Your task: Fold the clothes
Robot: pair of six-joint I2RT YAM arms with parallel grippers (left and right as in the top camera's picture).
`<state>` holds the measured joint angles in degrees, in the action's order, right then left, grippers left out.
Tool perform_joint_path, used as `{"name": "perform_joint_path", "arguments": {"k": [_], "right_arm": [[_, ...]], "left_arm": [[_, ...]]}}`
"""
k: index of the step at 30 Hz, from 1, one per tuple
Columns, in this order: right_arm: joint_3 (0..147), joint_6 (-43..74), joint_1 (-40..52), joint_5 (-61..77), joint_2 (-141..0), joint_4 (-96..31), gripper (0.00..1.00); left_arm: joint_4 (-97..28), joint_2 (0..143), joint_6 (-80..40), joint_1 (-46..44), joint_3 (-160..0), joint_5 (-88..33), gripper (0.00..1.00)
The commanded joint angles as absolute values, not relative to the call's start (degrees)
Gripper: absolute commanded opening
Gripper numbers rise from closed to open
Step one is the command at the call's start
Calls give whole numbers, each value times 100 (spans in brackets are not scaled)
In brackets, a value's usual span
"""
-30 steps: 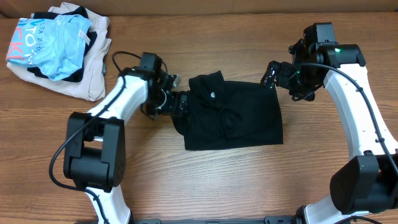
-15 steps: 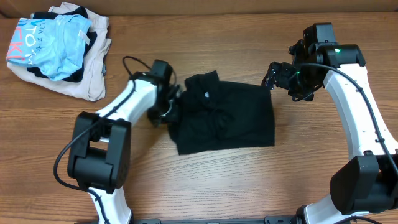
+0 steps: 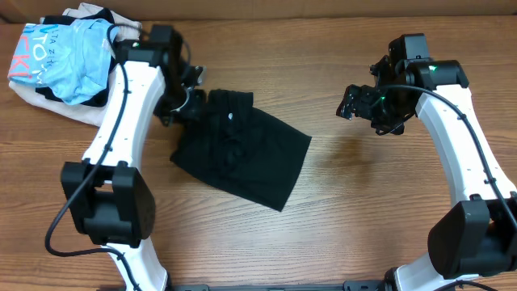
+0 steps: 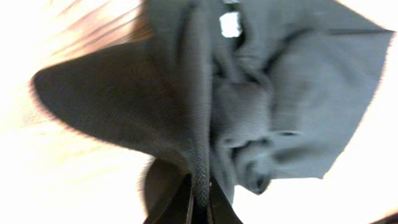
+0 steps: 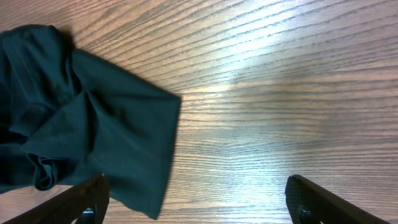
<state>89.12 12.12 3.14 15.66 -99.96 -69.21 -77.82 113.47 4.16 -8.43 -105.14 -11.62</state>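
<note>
The clothes, a black garment, lie crumpled and skewed on the wooden table left of centre, with a small white tag near the top. My left gripper is at the garment's upper left corner. In the left wrist view, the left gripper is shut on a bunched fold of the black fabric, and the tag shows beyond. My right gripper hovers to the right of the garment, apart from it. Its jaws stand open over bare wood, with the garment's edge at the left.
A pile of other clothes sits at the back left corner: a light blue printed garment on top of a beige one. The left arm reaches close beside this pile. Bare wooden table lies to the right of the black garment.
My left gripper has shut on the garment's left edge and dragged it left and toward the back. The garment now lies diagonally, away from the right gripper, which has barely moved.
</note>
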Motion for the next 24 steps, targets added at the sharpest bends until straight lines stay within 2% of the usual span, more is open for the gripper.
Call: {"name": "perform_joint_path", "arguments": {"k": [1,8,11,13,14,15,17,18,24], "right_arm": [[8936,1199,121,1601,-9900,-6845,96],[9417,1173,-556,2073,-9883,-6969,97],[9756,1157,-932,2276,-9865,-7067,97],[10003,1151,-1177,2436,-9865,-7135,98],[10169,1127,-1334,2536,-9863,-7183,98],[10252,1059,-1409,2615,-9863,-7210,98],[10447,1000,-1579,2724,-9863,-7279,98],[10530,998,-1651,2720,-9863,-7310,98],[10683,867,-1879,2711,-9863,-7422,99]], "left_arm": [[-7887,11310,692,-1575,-10750,-1186,4],[-7835,11316,727,-3133,-10346,-1046,5],[-7664,11316,620,-3704,-9963,-985,13],[-7476,11316,552,-3986,-9677,-974,28],[-7293,11316,510,-4134,-9459,-963,45],[-7190,11316,510,-4200,-9365,-965,55],[-6864,11316,473,-4333,-9098,-963,91],[-6711,11316,399,-4370,-9006,-963,100],[-6110,11314,-294,-4303,-9107,-972,100]]}}
